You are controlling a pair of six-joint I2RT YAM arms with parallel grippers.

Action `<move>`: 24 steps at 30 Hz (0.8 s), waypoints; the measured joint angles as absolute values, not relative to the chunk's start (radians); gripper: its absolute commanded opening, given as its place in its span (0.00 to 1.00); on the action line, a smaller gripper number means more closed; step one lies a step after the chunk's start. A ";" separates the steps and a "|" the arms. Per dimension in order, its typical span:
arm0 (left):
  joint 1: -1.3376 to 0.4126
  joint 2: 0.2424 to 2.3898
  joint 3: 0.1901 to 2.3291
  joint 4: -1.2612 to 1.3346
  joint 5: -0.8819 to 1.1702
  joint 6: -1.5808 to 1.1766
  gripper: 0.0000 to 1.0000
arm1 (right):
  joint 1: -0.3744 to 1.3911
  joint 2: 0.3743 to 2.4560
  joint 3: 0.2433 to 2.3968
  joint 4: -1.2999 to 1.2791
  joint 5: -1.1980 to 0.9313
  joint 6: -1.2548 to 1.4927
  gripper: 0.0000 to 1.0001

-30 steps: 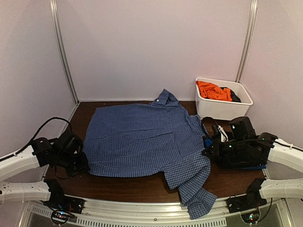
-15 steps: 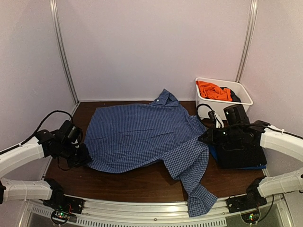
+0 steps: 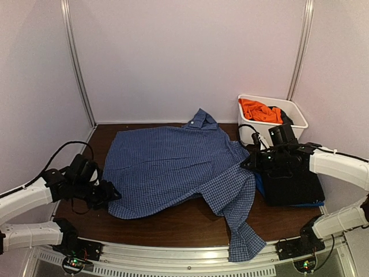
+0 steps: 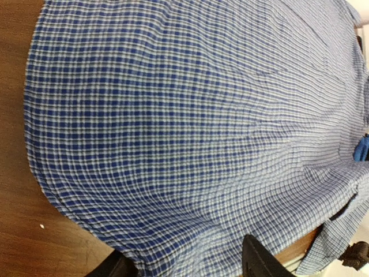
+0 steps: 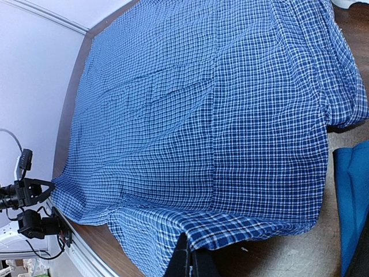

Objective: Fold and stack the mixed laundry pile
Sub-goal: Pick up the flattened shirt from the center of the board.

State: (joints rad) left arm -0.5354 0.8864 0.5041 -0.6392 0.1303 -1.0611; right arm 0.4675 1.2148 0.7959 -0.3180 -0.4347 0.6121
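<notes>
- Sleeve (image 3: 242, 242): one, seen draped over the near edge of the worktop (image 3: 173, 228); not folded in.
- Left tool (image 3: 110, 193): jaws parted at the shirt's near left hem, nothing held; arm laid low and reached inward.
- Checked shirt (image 3: 167, 164): spread mid-worktop; no fold made yet.
- Right tool (image 3: 247, 164): closed, judged pinched on the shirt's right edge; arm reached in from the right.
- Black piece (image 3: 291, 187) on blue piece (image 3: 314, 204): laid flat, right side.
- Tub (image 3: 271, 135): far right; orange T-shirt (image 3: 259, 111) left inside, to be folded.

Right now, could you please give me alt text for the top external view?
A blue-and-white checked collared shirt lies spread on the dark wooden table; the right gripper pinches its edge, the left gripper sits open at its hem. A white plastic tub holds orange cloth.
</notes>
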 measured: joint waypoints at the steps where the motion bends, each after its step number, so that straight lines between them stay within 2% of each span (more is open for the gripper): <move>1: -0.545 0.865 0.499 -0.636 0.136 -1.065 0.63 | 0.465 1.223 0.796 -0.317 -0.439 0.612 0.00; 7: -0.619 0.734 0.440 -0.632 0.186 -1.138 0.66 | 0.456 1.233 0.810 -0.316 -0.449 0.608 0.00; 10: -0.624 0.694 0.422 -0.630 0.183 -1.174 0.61 | 0.443 1.233 0.823 -0.311 -0.450 0.604 0.00; 19: -0.598 0.756 0.422 -0.564 0.121 -1.253 0.35 | 0.386 1.265 0.852 -0.284 -0.457 0.591 0.00; 24: -0.514 0.806 0.409 -0.516 0.115 -1.266 0.14 | 0.382 1.332 0.859 -0.252 -0.471 0.585 0.00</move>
State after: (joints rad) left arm -0.5137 0.8059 0.4088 -0.5163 0.1154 -1.2663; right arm 0.3817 1.3323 0.8589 -0.2516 -0.4713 0.5854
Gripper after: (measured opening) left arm 0.228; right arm 0.007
